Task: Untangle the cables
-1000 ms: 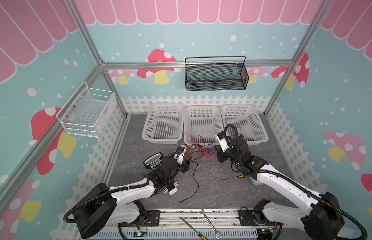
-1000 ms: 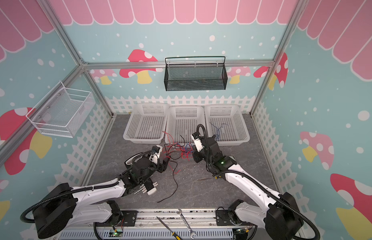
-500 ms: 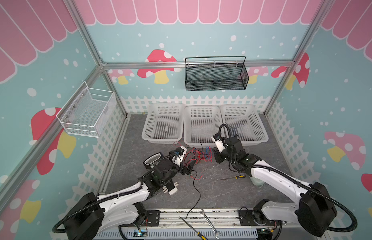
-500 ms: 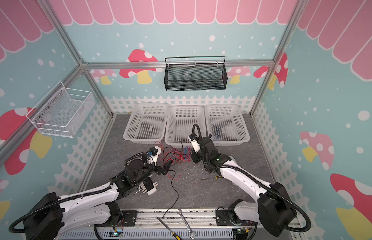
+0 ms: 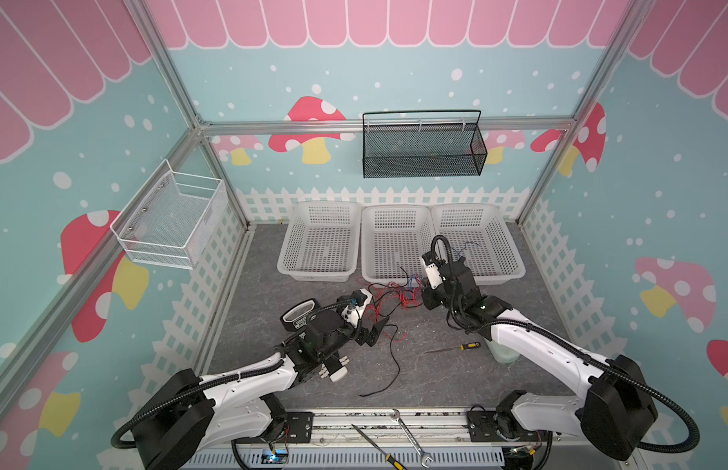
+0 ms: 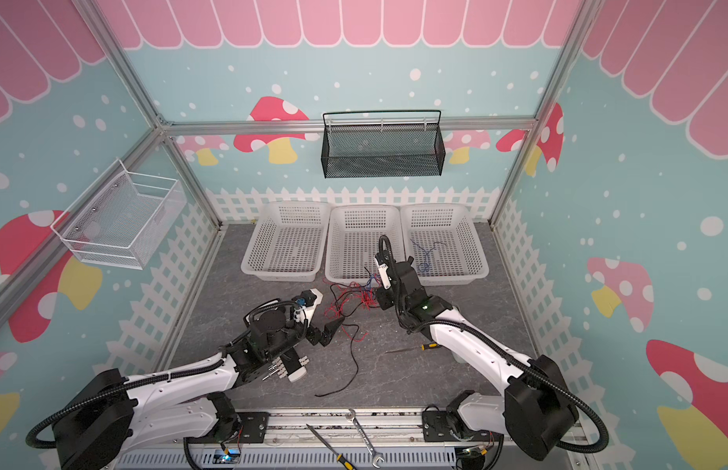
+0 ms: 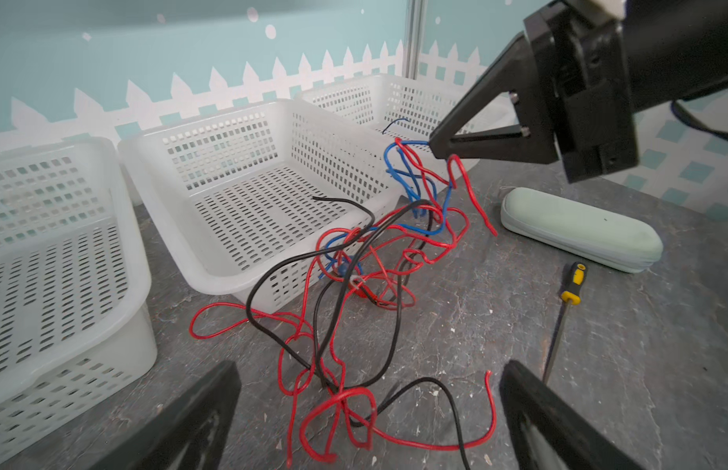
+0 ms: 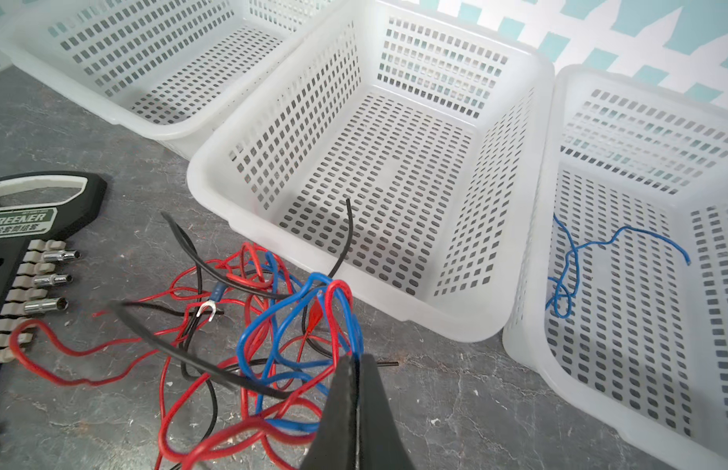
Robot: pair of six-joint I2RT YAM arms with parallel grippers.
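Top view centre: right gripper clenched on cables, left gripper released wide; grab one black strand, pull away slowly.

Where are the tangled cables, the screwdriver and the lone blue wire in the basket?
cables [image 7: 346, 272]: left wrist view, the knotted middle of the tangle.
screwdriver [image 7: 573, 285]: left wrist view, its yellow-and-black handle.
lone blue wire [image 8: 631, 228]: right wrist view, the crest of its bend.
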